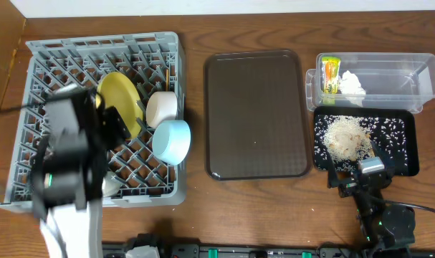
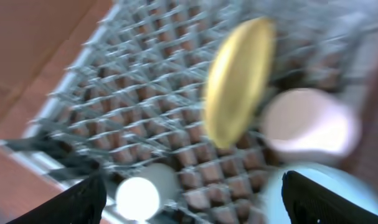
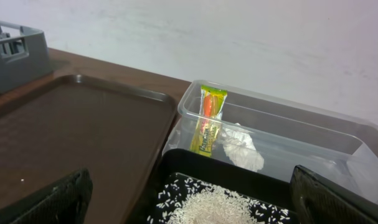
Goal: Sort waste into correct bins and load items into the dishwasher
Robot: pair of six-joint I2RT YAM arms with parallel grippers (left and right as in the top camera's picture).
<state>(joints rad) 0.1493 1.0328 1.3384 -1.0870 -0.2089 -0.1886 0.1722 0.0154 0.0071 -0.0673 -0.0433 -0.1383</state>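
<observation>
**Rack loaded, waste binned: tip and snag risks**

We see the left tool [image 2: 193,183] with its fingers wide apart and nothing between them, hovering over the grey dish rack [image 1: 102,43]. The right tool [image 3: 192,177] is also spread wide and empty, at the near edge of the black tray [image 1: 409,154].

In the rack, the yellow plate [image 1: 120,100] stands on edge, leaning between pegs. The white bowl [image 1: 162,107] is just beside it, and the light blue bowl [image 1: 172,140] sits on its side against the rack's right wall. The left wrist view is blurred, so the small white round thing [image 2: 139,198] near the rim is only probably the cup.

The snack wrapper [image 1: 331,74] and tissue [image 1: 352,82] are in the clear tub [image 1: 418,68], and the rice scraps [image 1: 346,136] are in the black tray. The brown serving tray [image 1: 256,115] lies between rack and bins on the worktop [image 1: 260,215].

We judge three risks:
- The left tool's open fingers could catch a peg or clip the leaning plate as the arm pulls away, toppling it onto the bowls.
- A knock could roll the blue bowl over the wall.
- The right tool could nudge the black tray and scatter rice.
</observation>
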